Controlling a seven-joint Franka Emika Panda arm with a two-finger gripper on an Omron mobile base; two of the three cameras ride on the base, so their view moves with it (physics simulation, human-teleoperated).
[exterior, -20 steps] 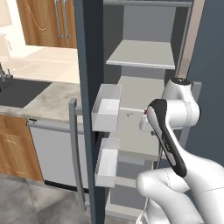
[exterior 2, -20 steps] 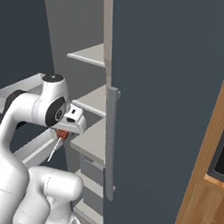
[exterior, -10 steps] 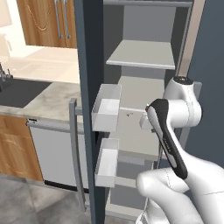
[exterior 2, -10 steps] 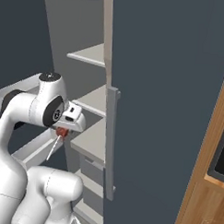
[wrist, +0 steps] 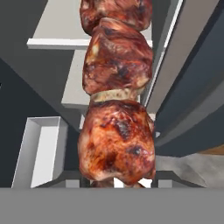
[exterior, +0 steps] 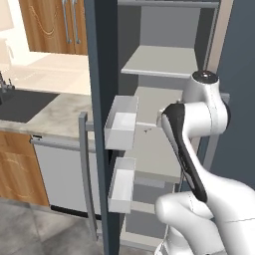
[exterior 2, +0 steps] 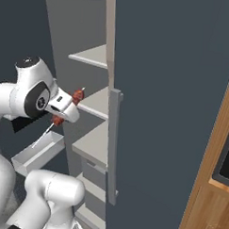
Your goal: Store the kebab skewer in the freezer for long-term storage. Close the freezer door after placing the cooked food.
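While I watch from the base cameras, the freezer (exterior: 164,64) stands open ahead of me, a tall dark slate-grey unit with grey inner shelves. Its freezer door (exterior: 102,89) is swung wide, edge-on in the left base view, with two white bins (exterior: 122,122) on its inner side and a long grey bar handle (exterior: 84,169) on its outer face. Beyond the door, away from the freezer, I see a pale stone counter (exterior: 45,107) with a silver dishwasher front (exterior: 60,174) below it and wooden cabinets (exterior: 55,25) above.

My white arm reaches up in front of the open freezer. In the right base view the gripper (exterior 2: 64,109) sits just outside the shelves, level with the middle shelf (exterior 2: 95,102). It is clamped shut on the kebab skewer (exterior 2: 59,118): reddish-brown meat chunks show on both sides of the gripper, one end pointing toward the shelf, and the thin pale stick slants down and away from the freezer, above one of the door's bins (exterior 2: 37,153). The skewer is held in the air, not yet on any shelf.

From the hand camera, the meat chunks (wrist: 116,131) loom large, glossy and charred, stacked in a line, with the freezer's grey shelves (wrist: 61,30) and a white bin (wrist: 39,151) behind them.
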